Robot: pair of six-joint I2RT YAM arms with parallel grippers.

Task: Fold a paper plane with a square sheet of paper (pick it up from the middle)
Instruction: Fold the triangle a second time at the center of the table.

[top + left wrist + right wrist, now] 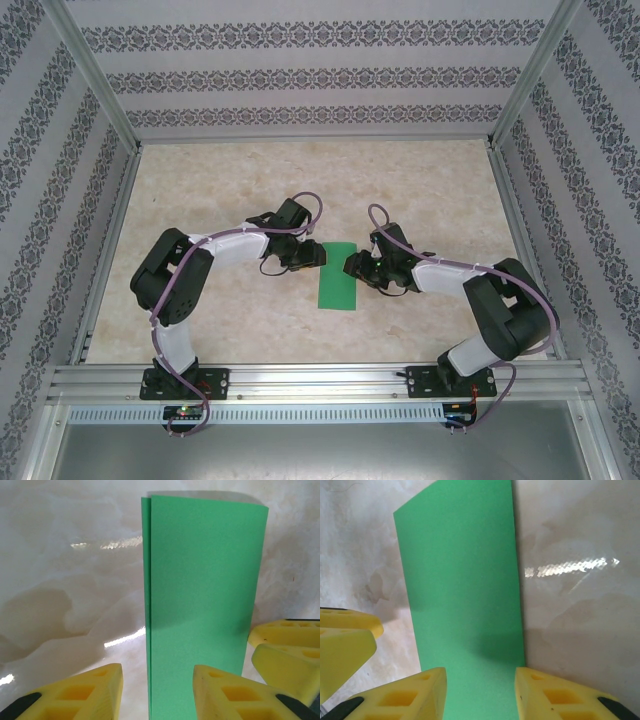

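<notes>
The bright green square sheet of paper [337, 276] lies flat on the table, folded in half into a long rectangle. In the left wrist view the paper [202, 595] shows two stacked layers along its left edge. My left gripper [312, 255] is at the paper's left edge, open, its yellow fingers [85, 695] straddling that edge just above the paper. My right gripper [352, 264] faces it from the right, open, with its fingers [555, 695] spread over the paper [462, 580]. Neither holds anything.
The beige marble-patterned table [220, 180] is fenced by metal rails and patterned walls. The two grippers are close together. The right gripper's fingers [285, 645] show in the left wrist view, and the left gripper's fingers [345, 640] in the right wrist view.
</notes>
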